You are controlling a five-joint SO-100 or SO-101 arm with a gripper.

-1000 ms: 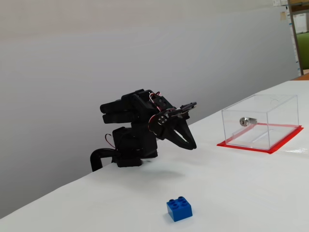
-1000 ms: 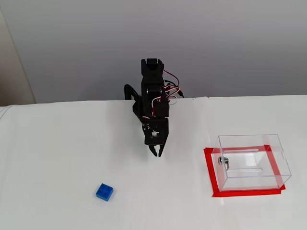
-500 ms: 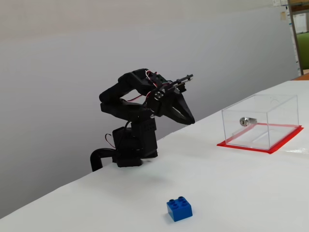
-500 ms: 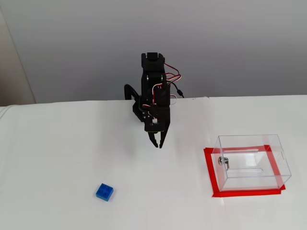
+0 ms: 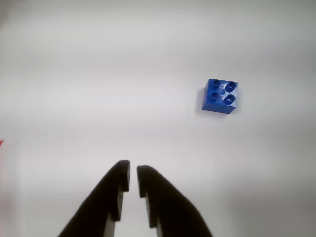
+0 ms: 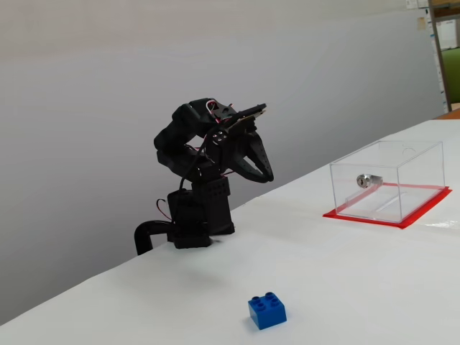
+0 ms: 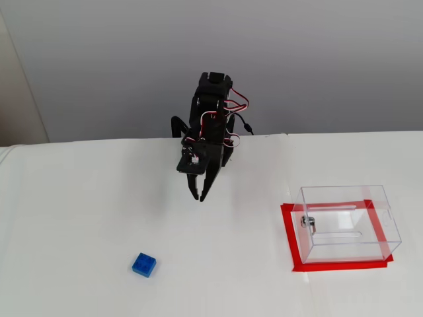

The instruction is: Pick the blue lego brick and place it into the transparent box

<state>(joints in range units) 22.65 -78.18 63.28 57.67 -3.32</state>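
The arm (image 7: 210,125) is matte black plastic with red-and-white cables looping beside its joints and a tapered two-finger hand (image 5: 133,177).

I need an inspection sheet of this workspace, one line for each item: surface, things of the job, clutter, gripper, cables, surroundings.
Surface: white table, flat and clean.
Job's things: blue lego brick lies alone on the table, studs up, untouched; in the wrist view it sits ahead and to the right of the fingertips. Transparent box stands on a red base at the right of that fixed view, open on top as far as can be told.
Clutter: none; the small silver metal cylinder is a lock fitted in the box's wall.
Gripper: gripper raised above the table, empty, jaws nearly closed with a narrow gap.
Cables: red and white wires looped on the arm, clear of the table.
Surroundings: plain grey wall behind; shelving at the far right edge in a fixed view.
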